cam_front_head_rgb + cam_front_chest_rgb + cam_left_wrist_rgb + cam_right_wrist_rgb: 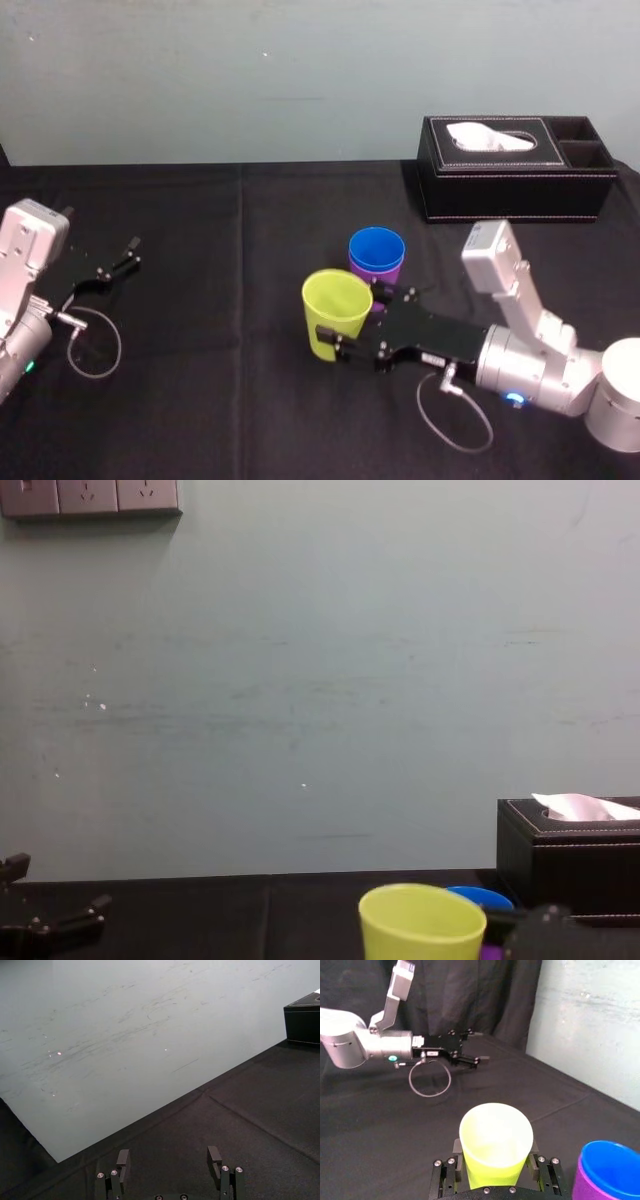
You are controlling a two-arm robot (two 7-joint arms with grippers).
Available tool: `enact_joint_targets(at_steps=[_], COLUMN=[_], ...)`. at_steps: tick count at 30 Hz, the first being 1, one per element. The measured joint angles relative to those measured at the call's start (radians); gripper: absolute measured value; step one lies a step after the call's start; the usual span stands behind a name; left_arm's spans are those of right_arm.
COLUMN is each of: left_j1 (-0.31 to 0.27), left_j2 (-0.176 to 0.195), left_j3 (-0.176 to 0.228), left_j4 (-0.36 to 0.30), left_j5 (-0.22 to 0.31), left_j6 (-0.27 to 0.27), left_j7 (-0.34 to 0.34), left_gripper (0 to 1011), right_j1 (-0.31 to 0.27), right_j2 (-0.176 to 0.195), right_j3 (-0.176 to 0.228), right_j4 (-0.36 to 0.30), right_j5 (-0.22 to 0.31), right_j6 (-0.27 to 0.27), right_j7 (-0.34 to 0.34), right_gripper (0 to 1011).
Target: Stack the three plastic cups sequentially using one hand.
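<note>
My right gripper (358,322) is shut on the yellow-green cup (335,312), one finger on each side of it, and holds it upright. In the right wrist view the yellow-green cup (495,1142) stands between the fingers (538,1166). Just behind it to the right, the blue cup (377,250) sits nested inside the purple cup (388,273); the same pair shows as blue cup (611,1167) in purple cup (585,1185). In the chest view the yellow-green cup (420,925) stands in front of the blue cup's rim (480,895). My left gripper (125,255) rests open at the table's left, holding nothing.
A black tissue box (515,170) stands at the back right of the black tablecloth (230,330). A loose cable loop (95,345) hangs by the left arm and another (455,415) by the right arm. A pale wall (320,680) runs behind the table.
</note>
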State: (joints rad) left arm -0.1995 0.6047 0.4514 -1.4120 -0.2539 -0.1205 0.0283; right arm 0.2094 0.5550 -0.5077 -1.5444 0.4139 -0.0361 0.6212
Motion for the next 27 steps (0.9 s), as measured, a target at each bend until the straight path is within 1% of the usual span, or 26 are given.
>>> enact_joint_targets(at_steps=[3,7,9,10,13,18,22,27], left_j1=[0.0,0.0,0.0,0.0,0.0,0.0,0.0,0.0], left_j2=[0.0,0.0,0.0,0.0,0.0,0.0,0.0,0.0], left_j3=[0.0,0.0,0.0,0.0,0.0,0.0,0.0,0.0], left_j4=[0.0,0.0,0.0,0.0,0.0,0.0,0.0,0.0], left_j5=[0.0,0.0,0.0,0.0,0.0,0.0,0.0,0.0], left_j6=[0.0,0.0,0.0,0.0,0.0,0.0,0.0,0.0], left_j7=[0.0,0.0,0.0,0.0,0.0,0.0,0.0,0.0], left_gripper=[1010,1010,1010,1010,1010,1010,1010,1010], right_j1=[-0.012,-0.019,-0.02,-0.02,-0.016,-0.003,0.016,0.035], right_j2=[0.019,0.035,0.042,0.042,0.047,0.046,0.036,0.02], right_j3=[0.023,0.047,0.061,0.061,0.086,0.109,0.122,0.126], right_j4=[-0.054,-0.098,-0.119,-0.119,-0.14,-0.146,-0.13,-0.102], right_j5=[0.011,0.017,0.02,0.02,0.026,0.028,0.026,0.014], right_j6=[0.026,0.046,0.056,0.056,0.07,0.084,0.094,0.096], right_j7=[-0.021,-0.046,-0.058,-0.058,-0.081,-0.105,-0.125,-0.137], right_gripper=[734,733,734,734,734,734,734,734])
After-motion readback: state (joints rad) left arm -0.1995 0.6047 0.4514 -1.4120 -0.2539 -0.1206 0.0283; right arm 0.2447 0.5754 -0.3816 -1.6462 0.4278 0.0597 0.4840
